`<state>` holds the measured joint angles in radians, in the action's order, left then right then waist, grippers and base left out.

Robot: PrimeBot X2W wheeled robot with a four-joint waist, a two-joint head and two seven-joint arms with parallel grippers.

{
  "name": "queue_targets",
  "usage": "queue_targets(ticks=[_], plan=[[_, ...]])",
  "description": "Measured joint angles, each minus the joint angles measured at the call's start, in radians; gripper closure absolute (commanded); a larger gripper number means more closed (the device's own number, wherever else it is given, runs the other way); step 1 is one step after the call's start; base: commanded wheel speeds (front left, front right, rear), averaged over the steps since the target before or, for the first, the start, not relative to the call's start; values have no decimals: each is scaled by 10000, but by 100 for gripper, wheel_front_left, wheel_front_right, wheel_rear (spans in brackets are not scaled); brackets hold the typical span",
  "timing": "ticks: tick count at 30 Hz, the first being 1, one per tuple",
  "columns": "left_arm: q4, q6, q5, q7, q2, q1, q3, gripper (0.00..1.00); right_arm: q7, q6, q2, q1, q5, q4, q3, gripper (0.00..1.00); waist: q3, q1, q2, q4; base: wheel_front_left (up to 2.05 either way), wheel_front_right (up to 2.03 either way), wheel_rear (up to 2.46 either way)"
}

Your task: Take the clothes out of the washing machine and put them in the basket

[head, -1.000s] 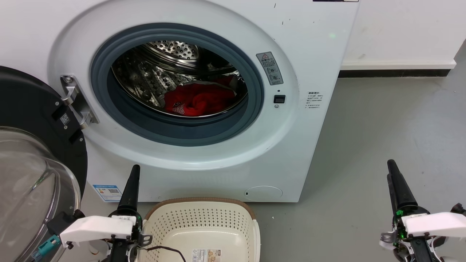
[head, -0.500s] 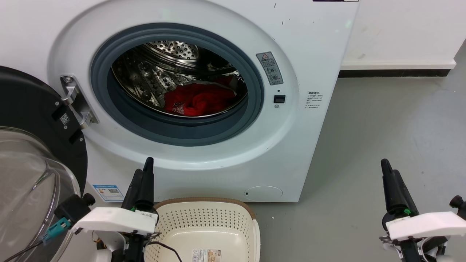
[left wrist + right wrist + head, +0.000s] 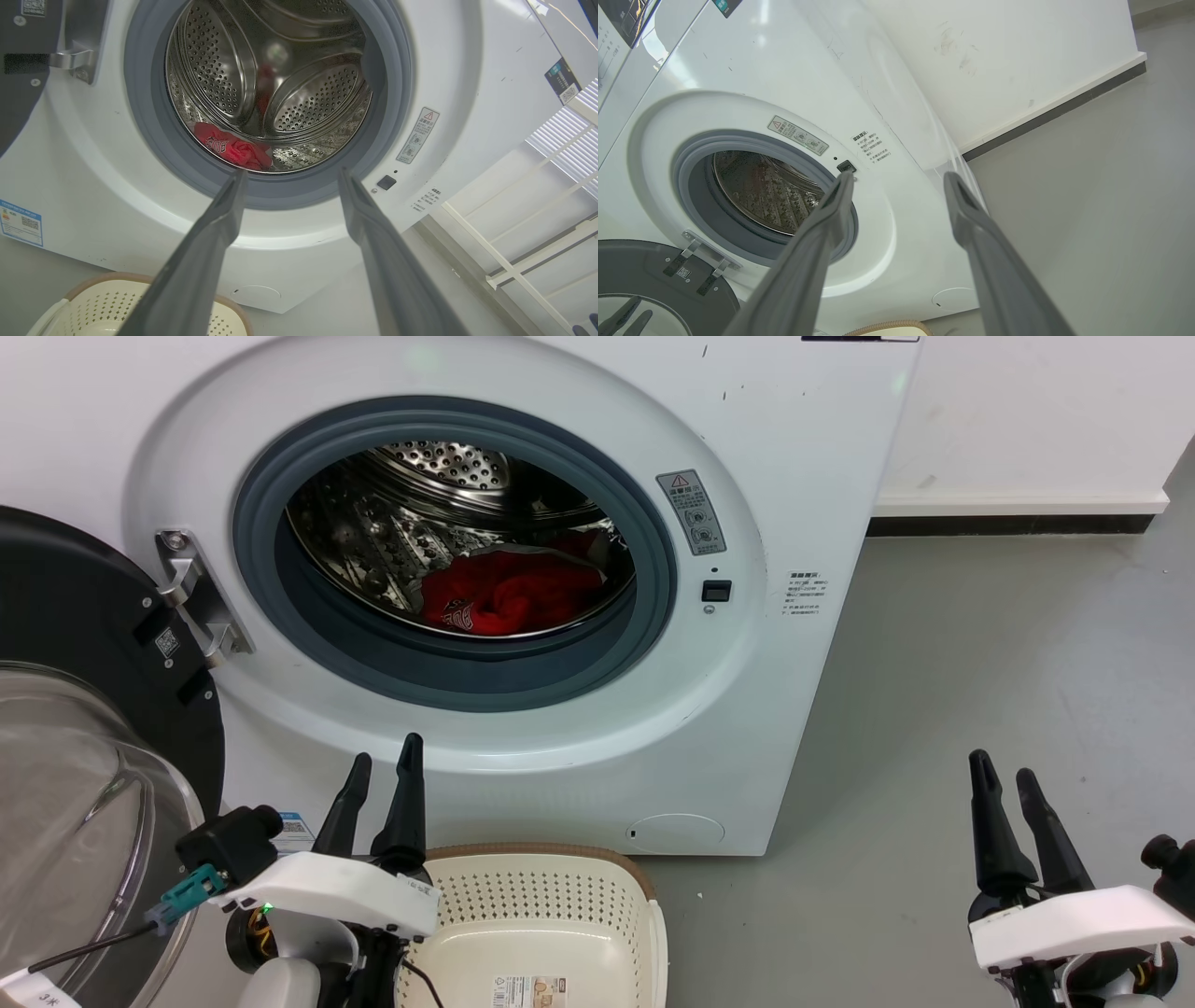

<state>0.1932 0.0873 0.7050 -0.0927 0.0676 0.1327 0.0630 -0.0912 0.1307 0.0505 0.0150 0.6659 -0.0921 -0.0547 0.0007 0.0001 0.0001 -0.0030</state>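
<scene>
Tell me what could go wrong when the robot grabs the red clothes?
The clothes lie deep in the drum, so the open left gripper might bump the grey rubber ring reaching in.
It may pinch only part of the pile, leaving some behind.
The basket sits low; dangling fabric could miss it and land on the floor.

One washing machine [image 3: 794, 448], one basket [image 3: 560, 849], one clothes [image 3: 509, 593] heap, two pincers: left pincer [image 3: 386, 749] and right pincer [image 3: 1001, 765].

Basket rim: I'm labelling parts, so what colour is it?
Brown, with a woven look, atop the cream basket; best seen in the head view.
</scene>
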Motion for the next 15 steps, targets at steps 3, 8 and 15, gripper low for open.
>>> queue_targets(ticks=[3, 8, 15], plan=[[61, -96, -439, -92, 109, 20, 105, 0, -63, 0, 0, -30, -476, 29, 31, 0, -6, 0, 0, -2, 0, 0, 0], [167, -278, -1099, -238, 209, 188, 293, 0, -127, 0, 0, -45, -1195, 96, 100, 0, -13, 0, 0, -9, 0, 0, 0], [261, -537, -1891, -428, 368, 262, 516, 0, -155, 0, 0, -143, -2128, 219, 155, 0, -27, 0, 0, 10, 0, 0, 0]])
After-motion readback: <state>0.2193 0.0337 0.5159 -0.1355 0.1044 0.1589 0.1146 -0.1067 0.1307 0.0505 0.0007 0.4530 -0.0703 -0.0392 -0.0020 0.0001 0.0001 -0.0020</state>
